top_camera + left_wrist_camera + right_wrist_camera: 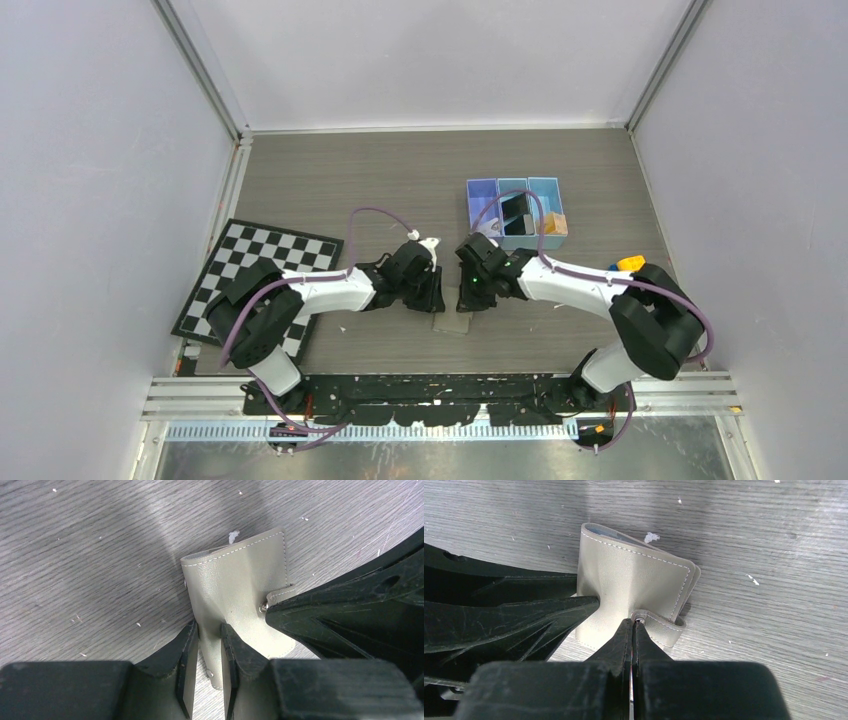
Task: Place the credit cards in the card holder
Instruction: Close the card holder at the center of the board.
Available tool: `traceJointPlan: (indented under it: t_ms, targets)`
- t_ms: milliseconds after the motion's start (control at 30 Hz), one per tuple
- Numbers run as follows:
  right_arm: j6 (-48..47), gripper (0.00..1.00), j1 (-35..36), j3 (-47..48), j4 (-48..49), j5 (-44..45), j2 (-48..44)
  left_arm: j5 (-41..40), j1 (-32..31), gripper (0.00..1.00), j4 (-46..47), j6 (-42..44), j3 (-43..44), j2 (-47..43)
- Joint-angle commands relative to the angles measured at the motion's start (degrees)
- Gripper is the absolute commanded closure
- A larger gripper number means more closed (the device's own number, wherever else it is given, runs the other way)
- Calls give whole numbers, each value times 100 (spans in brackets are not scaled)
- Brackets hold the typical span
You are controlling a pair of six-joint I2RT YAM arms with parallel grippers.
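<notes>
The grey-taupe card holder [452, 322] lies folded shut on the wood-grain table between my two grippers. My left gripper [209, 630] is shut on a raised fold of its cover [235, 585], one finger on each side. My right gripper [633, 622] is shut, with its tips pressed against the metal snap of the tab [664, 625] and nothing between the fingers. A sliver of the pale blue inside [604, 531] shows at the holder's far edge. An orange credit card [556, 224] stands in the blue tray, with a dark card [517, 212] beside it.
The blue three-compartment tray [515, 183] sits behind the right arm. A black and white chessboard mat [255, 275] lies at the left under the left arm. A small yellow and blue object [630, 263] sits by the right arm's elbow. Grey walls close in both sides.
</notes>
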Motion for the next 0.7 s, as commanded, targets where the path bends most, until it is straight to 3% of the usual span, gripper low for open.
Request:
traceJointPlan:
  t_ms: [0, 667]
  targets:
    - [46, 100, 30, 123, 272, 18, 385, -160, -21, 78, -294, 159, 4, 158]
    - [381, 100, 33, 685, -500, 230, 1402, 43, -21, 80, 86, 29, -257, 205]
